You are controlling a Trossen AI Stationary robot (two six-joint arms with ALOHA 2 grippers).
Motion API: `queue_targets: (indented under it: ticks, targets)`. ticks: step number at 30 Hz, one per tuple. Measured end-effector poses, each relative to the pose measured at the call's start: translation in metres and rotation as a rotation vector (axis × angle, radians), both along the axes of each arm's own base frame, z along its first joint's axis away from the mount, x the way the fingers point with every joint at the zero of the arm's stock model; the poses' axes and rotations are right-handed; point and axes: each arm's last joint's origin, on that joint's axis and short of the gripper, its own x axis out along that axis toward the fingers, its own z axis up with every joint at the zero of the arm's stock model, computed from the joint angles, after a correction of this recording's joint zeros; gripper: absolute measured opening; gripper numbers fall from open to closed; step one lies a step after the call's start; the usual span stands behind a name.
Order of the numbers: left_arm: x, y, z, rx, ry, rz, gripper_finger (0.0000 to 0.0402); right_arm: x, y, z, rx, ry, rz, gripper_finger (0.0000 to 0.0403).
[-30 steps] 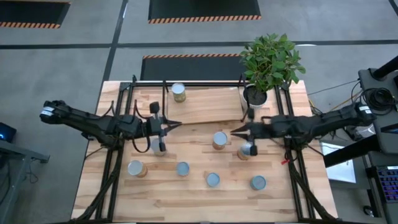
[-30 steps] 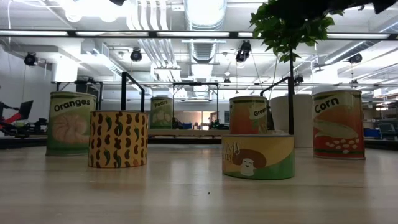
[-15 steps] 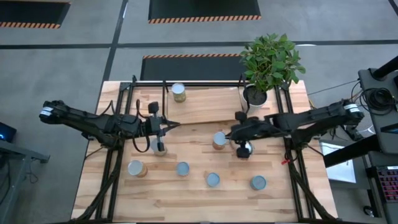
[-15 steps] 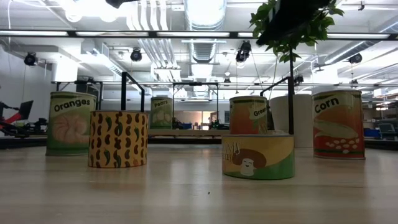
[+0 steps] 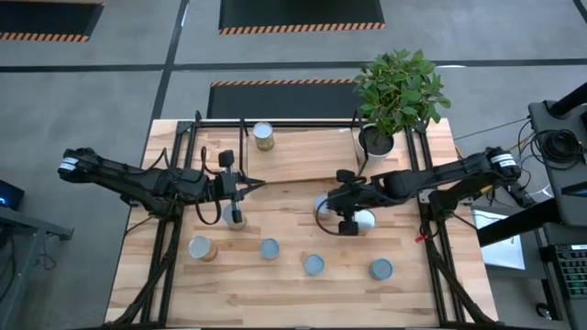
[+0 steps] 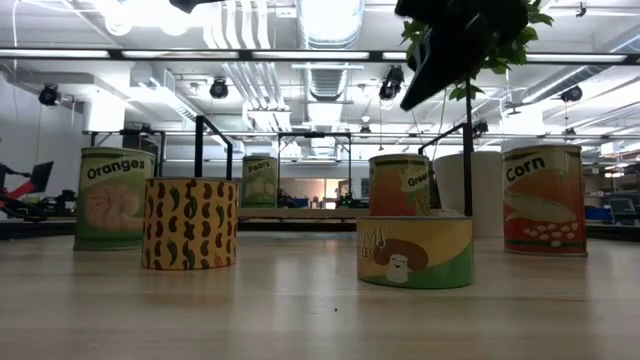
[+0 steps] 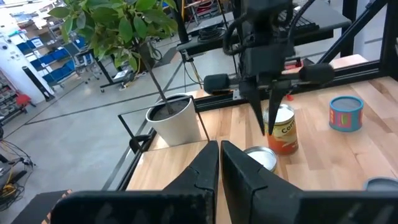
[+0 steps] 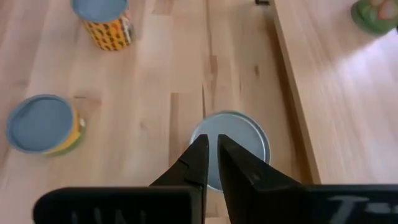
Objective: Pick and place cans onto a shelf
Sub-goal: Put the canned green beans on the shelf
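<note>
Right gripper poised over a silvery-topped cylindrical tin on the wooden table, just beside the light wooden shelf board, jaws nearly pressed together, probably aligning to grasp; left gripper, jaws likewise together, waits opposite

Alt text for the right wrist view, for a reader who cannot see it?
The right claw, fingers nearly together, hovers over the silvery top of a can standing on the wooden table beside the shelf board's edge. Farther off stand a yellow patterned can and a blue-topped can; a green can sits on the shelf.
</note>
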Motion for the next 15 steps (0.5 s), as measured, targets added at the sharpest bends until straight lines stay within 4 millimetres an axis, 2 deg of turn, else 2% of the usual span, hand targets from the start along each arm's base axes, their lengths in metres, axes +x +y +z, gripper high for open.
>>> queue_targets:
  ticks: [3, 6, 15]
  targets:
    - [0.000, 0.000, 0.000, 0.000, 0.000, 0.000, 0.0000, 0.004, -0.004, -0.005, 0.009, 0.019, -0.030, 0.0054]
    - [0.000, 0.000, 0.000, 0.000, 0.000, 0.000, 0.0000, 0.007, -0.009, -0.008, 0.016, 0.023, -0.057, 0.0097]
    - [0.000, 0.000, 0.000, 0.000, 0.001, 0.000, 0.0000, 0.012, -0.016, -0.018, 0.022, 0.058, -0.098, 0.0272]
